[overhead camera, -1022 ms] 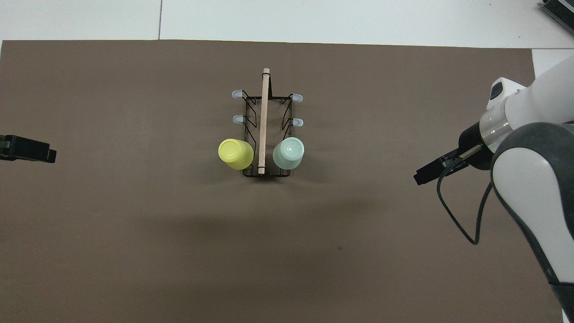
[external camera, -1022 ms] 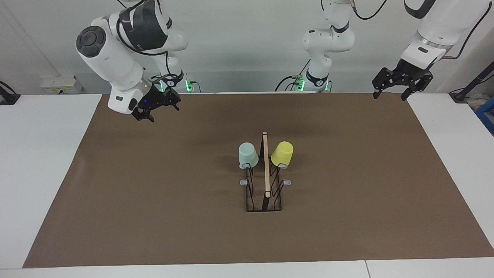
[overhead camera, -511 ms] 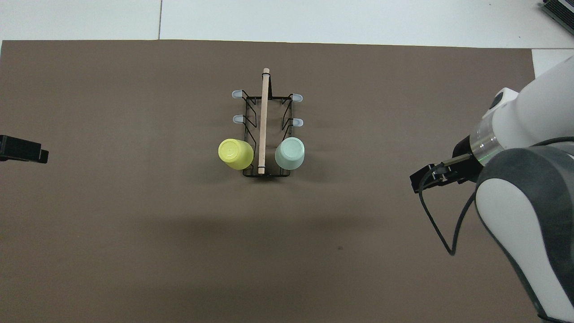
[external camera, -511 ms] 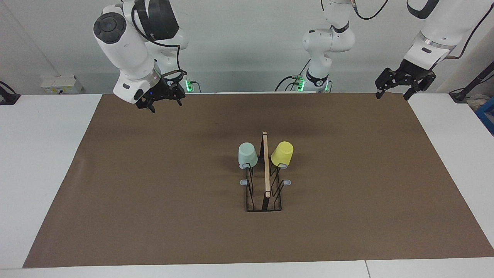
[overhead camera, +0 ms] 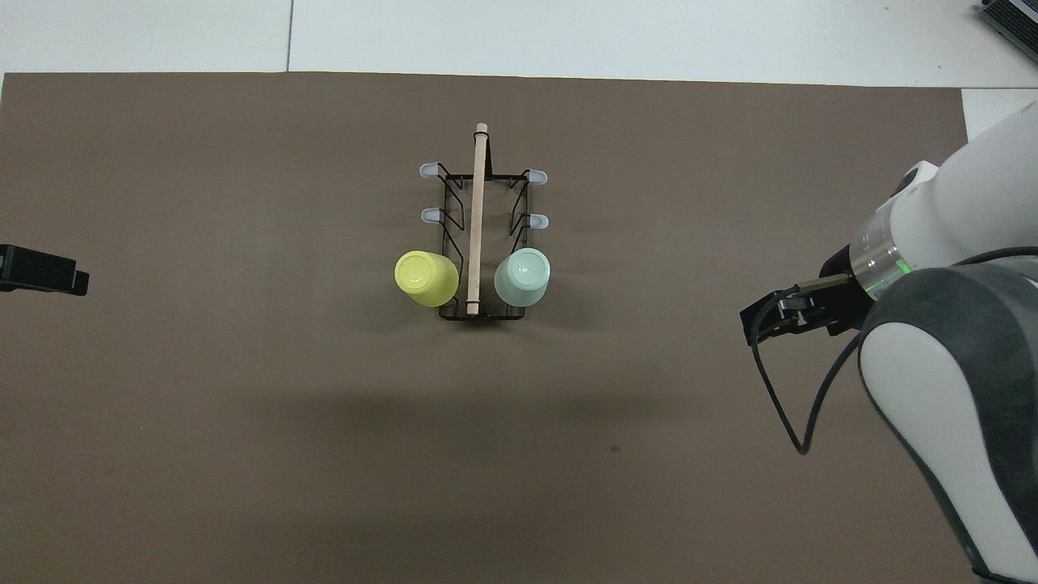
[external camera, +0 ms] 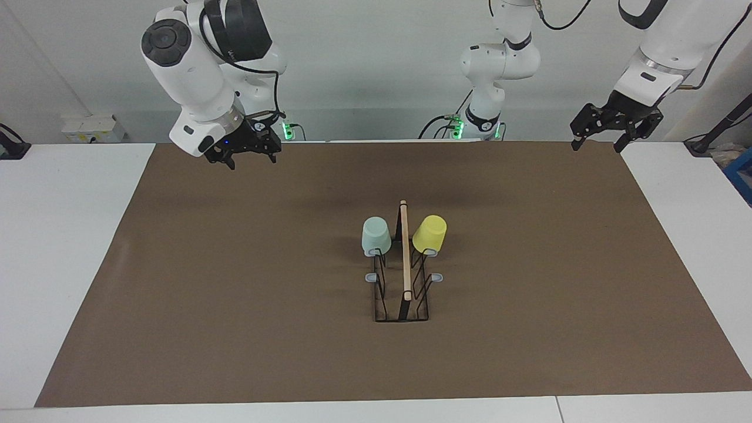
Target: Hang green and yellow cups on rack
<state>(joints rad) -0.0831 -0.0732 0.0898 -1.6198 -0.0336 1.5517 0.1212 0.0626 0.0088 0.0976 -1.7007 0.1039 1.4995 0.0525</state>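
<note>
Brown mat: green cup and yellow cup hang on rack, well apart from released left gripper and right gripper

Your counter: smooth white laminate with a slight sheen. Mat: matt brown, looks like paper or thin felt, faintly creased.

Your rack: thin black wire, painted look; bar of pale bare wood, smooth; prong tips of grey, soft-looking plastic or rubber.

Green cup and yellow cup: smooth plastic, satin finish.

Your arms: glossy white plastic shells with dark joints. Left tool and right tool: matt black.
</note>
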